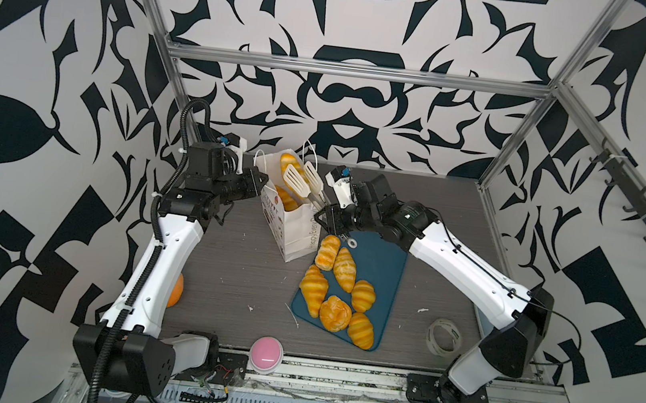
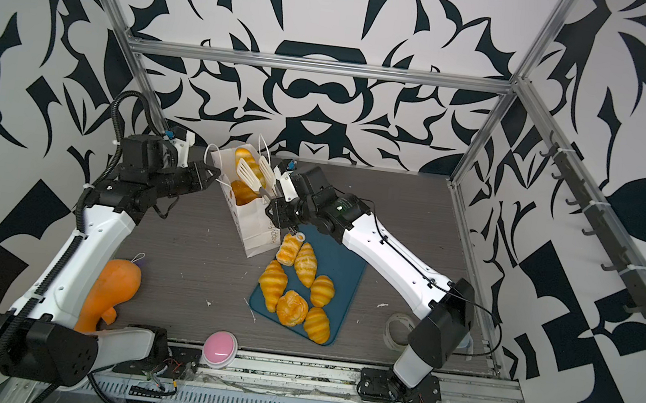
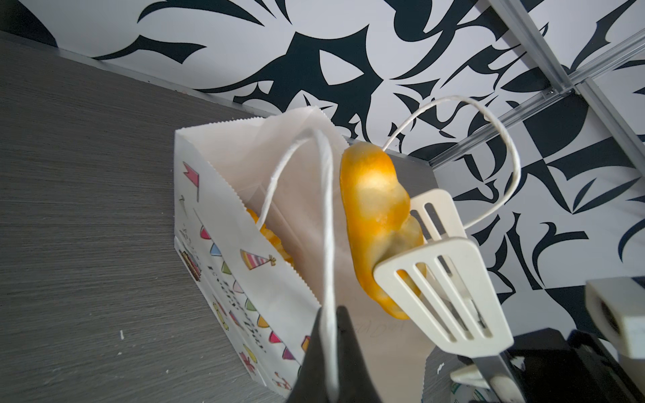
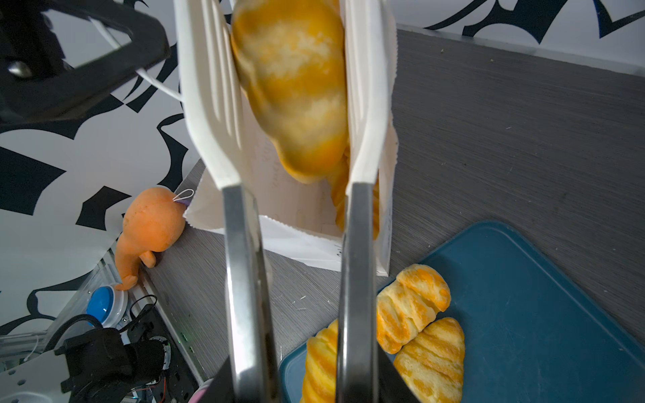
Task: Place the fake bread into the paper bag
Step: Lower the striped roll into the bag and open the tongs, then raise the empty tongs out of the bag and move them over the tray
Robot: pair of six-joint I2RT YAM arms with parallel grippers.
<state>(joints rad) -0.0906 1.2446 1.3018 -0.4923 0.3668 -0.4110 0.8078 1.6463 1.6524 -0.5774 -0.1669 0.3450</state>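
Where legible, paper bag [image 1: 293, 230]: "Happy Every"

The paper bag's [image 1: 296, 233] mouth is largely filled by white slotted tongs [image 1: 292, 178] and the long loaf [image 1: 287, 160] between their blades, its left rim is crowded by the left gripper [image 1: 263, 180] clamped on a cord handle [image 3: 326, 209], and bare table [image 1: 237, 267] is left free beside it.

I see the white paper bag [image 1: 288, 229] standing with its mouth open, party drawings on its side. A long glossy golden loaf [image 1: 288, 162] hangs tilted between white tongs [image 1: 295, 176] over the mouth, and another pastry [image 1: 287, 201] lies inside. Just beside the bag, five striped croissants [image 1: 344, 268] and a round bun [image 1: 334, 313] lie on a blue tray [image 1: 386, 269].
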